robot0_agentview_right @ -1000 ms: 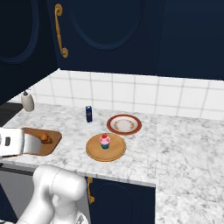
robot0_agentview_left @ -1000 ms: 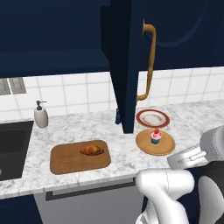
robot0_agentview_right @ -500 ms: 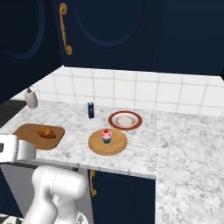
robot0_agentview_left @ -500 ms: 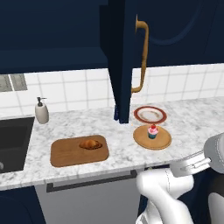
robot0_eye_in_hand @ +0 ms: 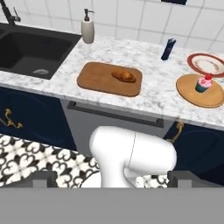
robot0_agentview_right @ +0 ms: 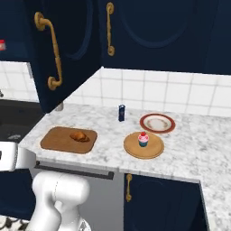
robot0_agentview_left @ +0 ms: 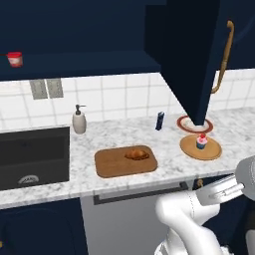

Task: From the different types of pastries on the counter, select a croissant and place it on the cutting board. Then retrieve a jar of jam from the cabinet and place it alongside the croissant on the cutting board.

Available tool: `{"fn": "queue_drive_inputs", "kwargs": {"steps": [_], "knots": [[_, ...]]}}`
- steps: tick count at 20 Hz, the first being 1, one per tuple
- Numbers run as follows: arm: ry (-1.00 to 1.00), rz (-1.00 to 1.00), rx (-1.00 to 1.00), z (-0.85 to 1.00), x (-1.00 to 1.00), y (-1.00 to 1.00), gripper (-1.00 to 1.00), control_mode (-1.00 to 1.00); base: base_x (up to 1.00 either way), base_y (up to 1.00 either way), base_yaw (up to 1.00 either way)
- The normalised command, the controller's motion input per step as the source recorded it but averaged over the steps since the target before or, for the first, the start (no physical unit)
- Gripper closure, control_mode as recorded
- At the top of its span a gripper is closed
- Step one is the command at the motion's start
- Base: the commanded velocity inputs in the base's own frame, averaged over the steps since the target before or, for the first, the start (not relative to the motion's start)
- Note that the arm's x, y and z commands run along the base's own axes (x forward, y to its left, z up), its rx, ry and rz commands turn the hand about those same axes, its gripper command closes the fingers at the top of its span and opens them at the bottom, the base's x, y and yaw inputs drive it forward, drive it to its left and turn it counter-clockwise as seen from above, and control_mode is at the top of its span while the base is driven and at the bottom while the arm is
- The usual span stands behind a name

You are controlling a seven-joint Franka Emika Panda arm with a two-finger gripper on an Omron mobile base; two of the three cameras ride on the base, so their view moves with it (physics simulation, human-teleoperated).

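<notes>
A kitchen: marble counter, black sink, tiled backsplash, navy cabinet.

wall: white tiled backsplash | floor: black-and-white patterned tiles | sink: black basin set in the surface | lower cabinets: navy

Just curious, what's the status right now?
Tool open, holding nothing. Golden-brown croissant on brown wooden cutting board. Red-lidded jam jar in open navy cabinet.

No readable text, label or number on any object.
</notes>
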Motion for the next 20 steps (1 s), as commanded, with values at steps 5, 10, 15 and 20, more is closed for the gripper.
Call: {"fn": "queue_drive_inputs", "kwargs": {"steps": [5,10,15,20], "knots": [[0.00,0.00,0.00,0.00,0.00,0.00,-1.00,1.00,-0.31,0.83,0.00],[0.00,0.00,0.00,0.00,0.00,0.00,-1.00,1.00,-0.04,0.84,0.00],[0.00,0.00,0.00,0.00,0.00,0.00,-1.00,1.00,0.03,0.50,0.00],[0.00,0.00,0.00,0.00,0.00,0.00,-1.00,1.00,0.45,0.43,0.00]]}}
